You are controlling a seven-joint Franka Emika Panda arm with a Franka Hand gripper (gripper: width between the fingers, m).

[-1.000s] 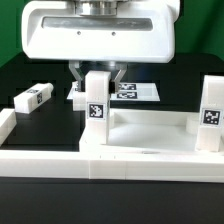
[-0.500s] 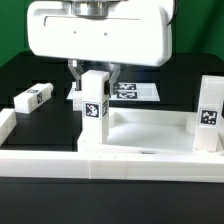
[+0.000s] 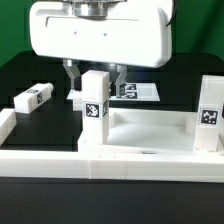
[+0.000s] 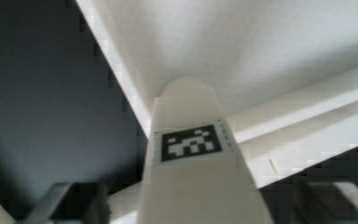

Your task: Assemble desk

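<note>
The white tabletop point(image 3: 150, 130) lies flat with its raised rim up. One tagged leg point(image 3: 95, 105) stands upright at the tabletop's corner on the exterior view's left. My gripper point(image 3: 95, 78) is above it, open, a finger on each side of the leg's top with a gap at each. In the wrist view the leg point(image 4: 194, 140) runs between the fingers point(image 4: 60, 205) toward the tabletop point(image 4: 247, 50). A second leg point(image 3: 210, 115) stands upright at the corner on the exterior view's right. A third leg point(image 3: 33, 98) lies loose on the black table.
The long white border rail point(image 3: 40, 162) runs along the front and up the exterior view's left side, against the tabletop. The marker board point(image 3: 140, 92) lies flat behind the gripper.
The fingers have spread apart from the upright leg. The gripper body has turned slightly in place. The leg stays standing.
</note>
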